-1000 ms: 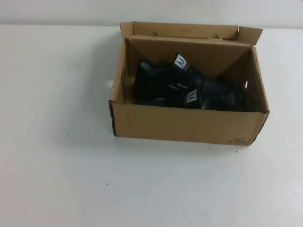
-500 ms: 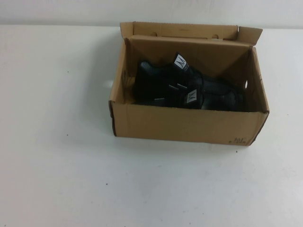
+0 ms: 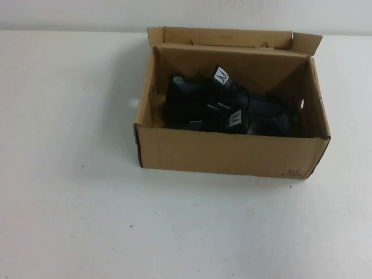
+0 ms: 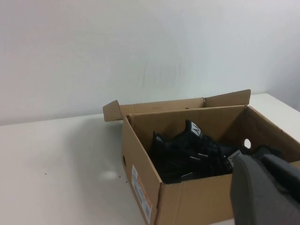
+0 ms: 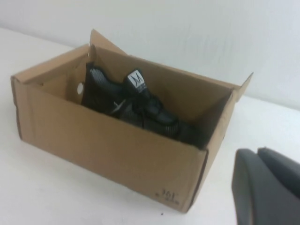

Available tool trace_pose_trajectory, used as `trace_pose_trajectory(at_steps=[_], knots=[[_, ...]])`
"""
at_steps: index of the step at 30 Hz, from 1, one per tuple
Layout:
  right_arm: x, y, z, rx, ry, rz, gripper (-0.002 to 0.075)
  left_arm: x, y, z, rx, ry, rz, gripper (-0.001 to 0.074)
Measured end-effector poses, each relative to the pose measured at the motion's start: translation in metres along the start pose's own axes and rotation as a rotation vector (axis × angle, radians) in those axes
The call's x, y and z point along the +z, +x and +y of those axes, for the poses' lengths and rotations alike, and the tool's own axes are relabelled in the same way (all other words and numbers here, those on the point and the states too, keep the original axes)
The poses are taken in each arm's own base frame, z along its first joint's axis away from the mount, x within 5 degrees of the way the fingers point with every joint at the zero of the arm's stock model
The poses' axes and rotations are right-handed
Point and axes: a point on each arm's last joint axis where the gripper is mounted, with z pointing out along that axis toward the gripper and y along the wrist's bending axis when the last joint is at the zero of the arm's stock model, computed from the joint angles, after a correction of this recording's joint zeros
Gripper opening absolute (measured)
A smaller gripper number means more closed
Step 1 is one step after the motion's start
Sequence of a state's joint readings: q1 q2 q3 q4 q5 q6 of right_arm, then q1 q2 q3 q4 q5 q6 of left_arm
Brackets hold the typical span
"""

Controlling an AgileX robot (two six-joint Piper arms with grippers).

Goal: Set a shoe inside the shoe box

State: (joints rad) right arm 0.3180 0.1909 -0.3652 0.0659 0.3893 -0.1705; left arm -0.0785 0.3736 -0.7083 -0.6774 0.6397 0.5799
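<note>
The shoe box (image 3: 232, 154) is set on the table (image 3: 70, 174), slightly right of centre and toward the far edge. Two shoes are held inside it: the shoe (image 3: 197, 96) behind, a second shoe (image 3: 258, 119) before it and rightward. The lid flap (image 3: 226, 38) is folded back behind the box.

The shoe box (image 3: 232, 154) is plain brown corrugated cardboard, with a small dark printed mark (image 3: 293, 172) near one lower corner of its front wall and, in the left wrist view, a white label with an orange stripe (image 4: 141, 193) on an end wall. The sneakers (image 3: 224, 107) inside are black mesh with short white dashes, each with a white tongue tag (image 3: 222, 77) bearing a dark letter mark. The desk (image 3: 70, 203) is white, as is the wall (image 4: 140, 47). The left gripper (image 4: 267, 187) and the right gripper (image 5: 269, 185) are dark grey.
</note>
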Motion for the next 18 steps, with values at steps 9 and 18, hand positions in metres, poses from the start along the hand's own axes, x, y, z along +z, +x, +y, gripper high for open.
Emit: trace_pose_trajectory(at_steps=[9,18], knots=[[0.007,0.023,0.001,0.001,-0.001,0.056,-0.0016,0.0,0.0,0.0,-0.004,0.0,0.0,-0.0001],[0.007,0.026,0.001,0.003,-0.006,0.081,-0.0016,0.0,0.0,0.0,-0.017,0.002,0.003,-0.0001]])
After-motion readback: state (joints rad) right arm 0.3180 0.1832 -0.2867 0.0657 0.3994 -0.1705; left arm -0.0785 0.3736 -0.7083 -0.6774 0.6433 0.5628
